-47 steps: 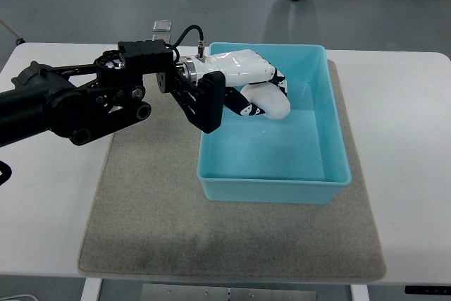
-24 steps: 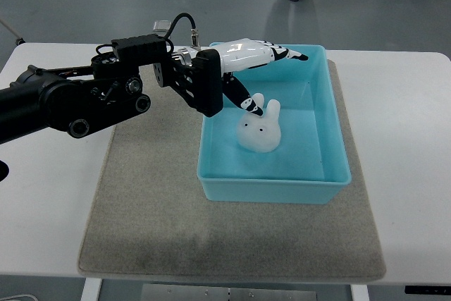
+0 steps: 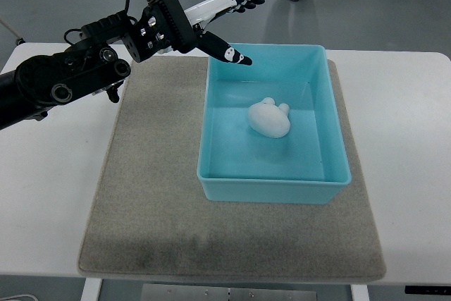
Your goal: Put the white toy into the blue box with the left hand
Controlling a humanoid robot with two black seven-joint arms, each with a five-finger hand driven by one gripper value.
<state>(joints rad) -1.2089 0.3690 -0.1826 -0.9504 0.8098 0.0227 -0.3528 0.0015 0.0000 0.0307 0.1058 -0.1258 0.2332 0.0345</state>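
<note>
On the white table point(image 3: 416, 139) lies a grey mat point(image 3: 155, 195), and on its right half sits the blue box point(image 3: 335, 114). Over the box's far left corner my left hand point(image 3: 215, 15) hangs with fingers spread, holding nothing. Inside the box, near its middle, the white toy point(image 3: 269, 118) rests on the floor, well apart from my hand.

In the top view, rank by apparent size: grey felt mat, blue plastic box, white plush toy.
1. Grey felt mat, largest.
2. Blue plastic box, resting on the mat.
3. White plush toy, smallest, lying inside the box.
</note>
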